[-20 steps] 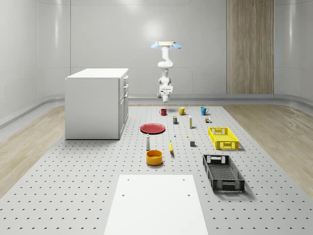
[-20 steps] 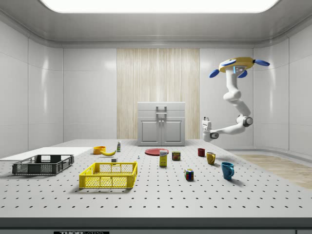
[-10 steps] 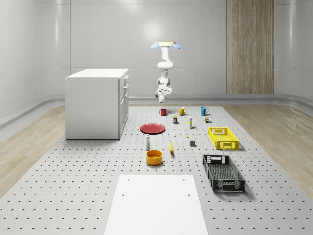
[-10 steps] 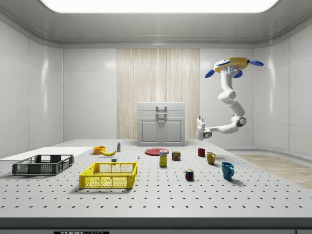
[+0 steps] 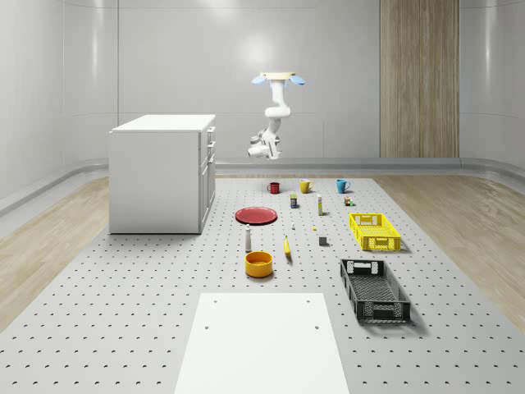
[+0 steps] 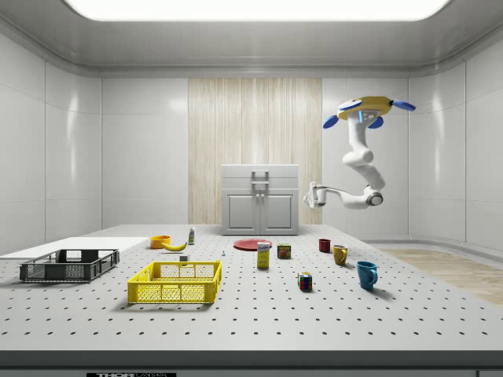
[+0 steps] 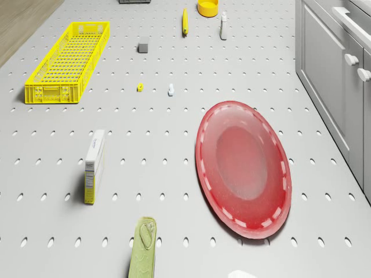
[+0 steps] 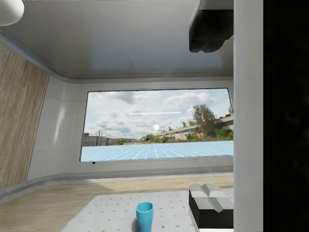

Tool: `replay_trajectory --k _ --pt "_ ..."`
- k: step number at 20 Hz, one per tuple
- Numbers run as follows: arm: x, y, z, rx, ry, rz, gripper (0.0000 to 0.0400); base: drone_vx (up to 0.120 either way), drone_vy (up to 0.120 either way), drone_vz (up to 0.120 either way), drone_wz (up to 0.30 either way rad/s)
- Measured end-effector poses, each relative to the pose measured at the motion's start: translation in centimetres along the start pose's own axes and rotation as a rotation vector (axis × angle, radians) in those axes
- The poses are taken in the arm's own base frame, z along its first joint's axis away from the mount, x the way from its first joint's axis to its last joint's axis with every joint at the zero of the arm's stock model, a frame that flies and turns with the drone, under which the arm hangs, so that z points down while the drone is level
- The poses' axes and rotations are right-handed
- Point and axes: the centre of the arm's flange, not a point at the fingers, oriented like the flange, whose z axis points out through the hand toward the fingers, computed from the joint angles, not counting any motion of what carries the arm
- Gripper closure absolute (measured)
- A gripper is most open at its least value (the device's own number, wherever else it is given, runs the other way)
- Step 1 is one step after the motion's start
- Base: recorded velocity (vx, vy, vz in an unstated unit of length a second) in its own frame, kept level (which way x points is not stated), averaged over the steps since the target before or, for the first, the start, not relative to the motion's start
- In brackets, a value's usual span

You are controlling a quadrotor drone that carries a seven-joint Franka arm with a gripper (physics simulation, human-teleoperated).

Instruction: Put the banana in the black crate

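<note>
Hovering high over the far end of the pegboard table (image 5: 123,328), near the mugs: drone (image 6: 366,110), arm bent below it, forearm stretched level toward the cabinet (image 5: 162,172). Gripper (image 6: 312,195) well up in the air, above the red mug (image 6: 324,245) in side view, holding nothing. In wrist view, two fingers (image 8: 211,205) at opposite edges with a wide gap between, so spread apart (blue mug (image 8: 144,215) on the table beyond). Banana (image 5: 287,245) lying flat on the table, approx. mid-table, just beside the orange bowl (image 5: 258,263) and the white bottle (image 5: 248,239); well apart from the gripper. Black crate (image 5: 373,289) nearer the whole-scene camera, to that view's right, w/ the yellow crate (image 5: 374,231) behind it. Below the drone in drone view: red plate (image 7: 243,168), a white-and-yellow box (image 7: 94,165), banana (image 7: 185,21) far off past them.
</note>
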Motion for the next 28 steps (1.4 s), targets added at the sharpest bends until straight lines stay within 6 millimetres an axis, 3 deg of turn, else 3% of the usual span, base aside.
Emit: replay_trajectory --k 5,10,17,28 --pt "-5.0 -4.9 3.0 -0.56 0.556 -0.018 0.0 0.12 0.0 -0.12 0.0" --pt "-6.7 -6.5 6.7 -0.879 0.878 -0.03 0.0 0.12 0.0 -0.12 0.0" --pt "-7.2 -6.9 9.0 -1.044 1.049 -0.04 0.0 0.12 0.0 -0.12 0.0" --pt "-7.3 -6.9 9.8 -1.1 1.109 -0.043 0.0 0.12 0.0 -0.12 0.0"
